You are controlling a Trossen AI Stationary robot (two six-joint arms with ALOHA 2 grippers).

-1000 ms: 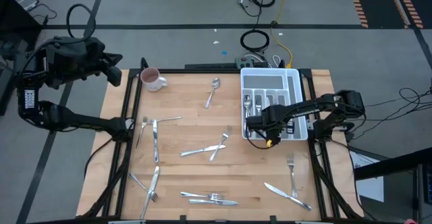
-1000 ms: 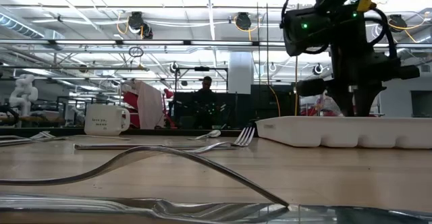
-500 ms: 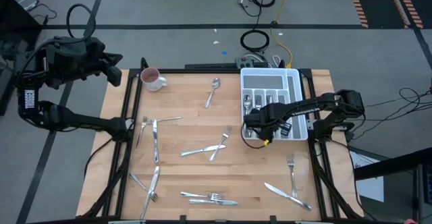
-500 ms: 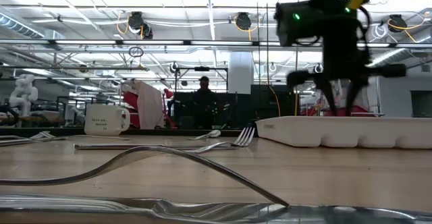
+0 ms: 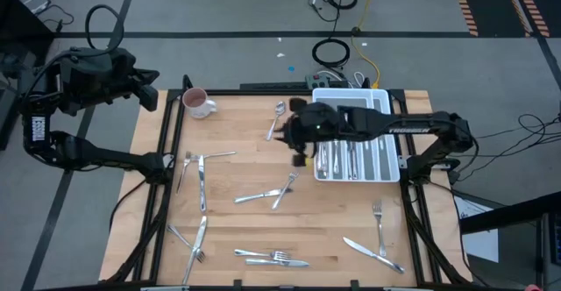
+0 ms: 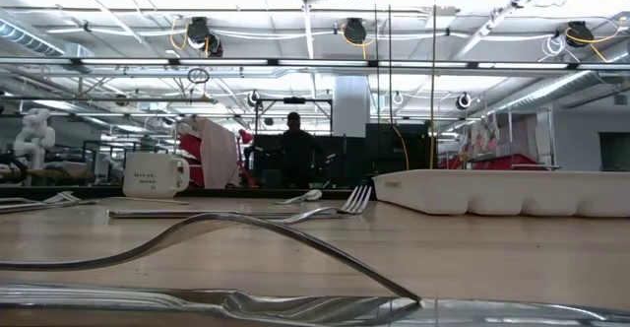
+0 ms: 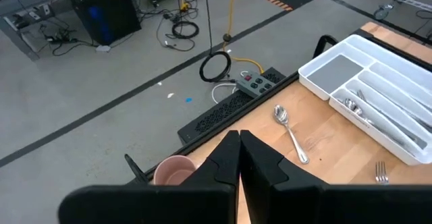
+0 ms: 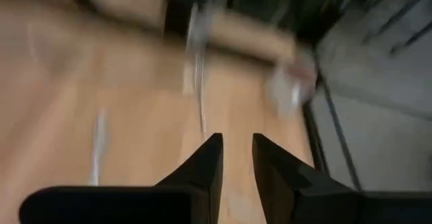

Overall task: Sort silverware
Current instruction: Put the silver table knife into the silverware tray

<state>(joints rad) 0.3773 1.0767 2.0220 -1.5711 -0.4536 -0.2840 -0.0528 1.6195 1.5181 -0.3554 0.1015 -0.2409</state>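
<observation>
Your right gripper (image 5: 296,133), fingers slightly apart and empty, hangs mid-frame just left of the tray (image 5: 383,102), likely heading for loose silverware (image 5: 267,192) scattered lower down, while your left gripper (image 7: 239,158) waits closed, upper left.

Scattered silverware (image 5: 267,195) clutters the table (image 5: 237,133); tray (image 5: 383,142) blocks right.

- The right gripper (image 5: 296,136) swings off the near-left corner of the cutlery tray (image 5: 380,107), now hanging over bare wood beside it.
- It rises; the low view catches only its underside up top.
</observation>
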